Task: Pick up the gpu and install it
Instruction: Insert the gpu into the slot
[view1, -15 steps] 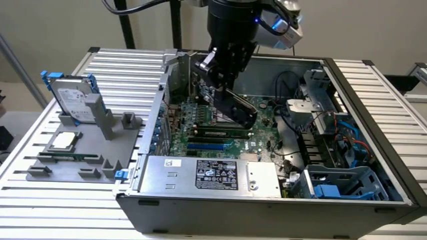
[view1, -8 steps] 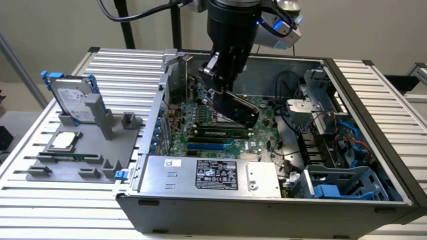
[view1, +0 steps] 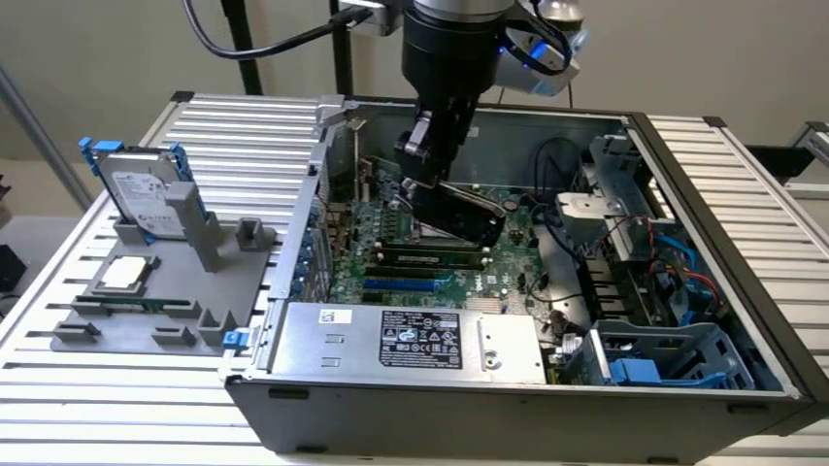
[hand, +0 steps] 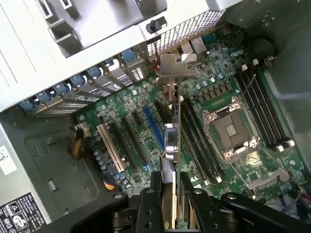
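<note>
We're inside the open computer case (view1: 518, 408), and the end effector (view1: 428, 189) is clamped on the gpu (view1: 464, 218), pinching its upper edge so the card hangs edge-down over the motherboard (view1: 388, 248). From the exterior view we catch the black cooler face, and the card slopes a little rather than sitting square to the board. On the wrist view the fingers (hand: 154, 194) squeeze the thin card from both flat sides, which leaves the connector edge free underneath. The silver bracket (hand: 176, 65) points at the slotted rear wall of the case, the end it has to meet. The card runs at an angle to the expansion slots, just beside the blue slot (hand: 153, 128) on the side toward the processor socket (hand: 228, 128). Whether it touches a slot we can't tell; we'd judge it not pressed home. Out on the desk (view1: 116, 398), the hard drive (view1: 136, 194) and the small silver chip (view1: 126, 273) sit in their grey tray (view1: 194, 320), well apart.
</note>
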`<state>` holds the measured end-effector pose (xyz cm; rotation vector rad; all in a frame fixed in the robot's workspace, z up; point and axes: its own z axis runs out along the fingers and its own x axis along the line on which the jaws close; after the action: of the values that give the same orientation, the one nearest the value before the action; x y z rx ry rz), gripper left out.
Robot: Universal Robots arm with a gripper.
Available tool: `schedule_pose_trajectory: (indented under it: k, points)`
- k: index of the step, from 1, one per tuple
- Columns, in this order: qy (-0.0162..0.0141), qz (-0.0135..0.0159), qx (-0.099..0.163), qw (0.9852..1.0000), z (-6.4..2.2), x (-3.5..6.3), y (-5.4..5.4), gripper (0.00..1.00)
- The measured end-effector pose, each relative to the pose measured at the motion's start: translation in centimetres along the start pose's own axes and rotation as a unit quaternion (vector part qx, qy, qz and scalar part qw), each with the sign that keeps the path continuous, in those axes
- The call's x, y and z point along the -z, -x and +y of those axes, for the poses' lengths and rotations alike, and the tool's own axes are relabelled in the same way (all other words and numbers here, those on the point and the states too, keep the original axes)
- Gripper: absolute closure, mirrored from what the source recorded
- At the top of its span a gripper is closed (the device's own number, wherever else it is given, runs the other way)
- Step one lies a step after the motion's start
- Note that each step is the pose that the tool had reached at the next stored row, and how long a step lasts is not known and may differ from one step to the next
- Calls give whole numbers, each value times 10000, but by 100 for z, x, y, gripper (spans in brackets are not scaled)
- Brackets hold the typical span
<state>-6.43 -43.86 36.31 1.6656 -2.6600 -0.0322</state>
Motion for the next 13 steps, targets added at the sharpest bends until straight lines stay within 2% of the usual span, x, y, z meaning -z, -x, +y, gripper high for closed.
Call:
schedule_pose_trajectory:
  k: [3,6,9,13]
  points:
    - [2,6,272,9996,0,-24,0,100]
    - [4,11,547,9985,-1,-48,0,100]
    - [6,15,814,9967,-1,-73,-1,100]
    - [10,23,1176,9931,-2,-111,-1,100]
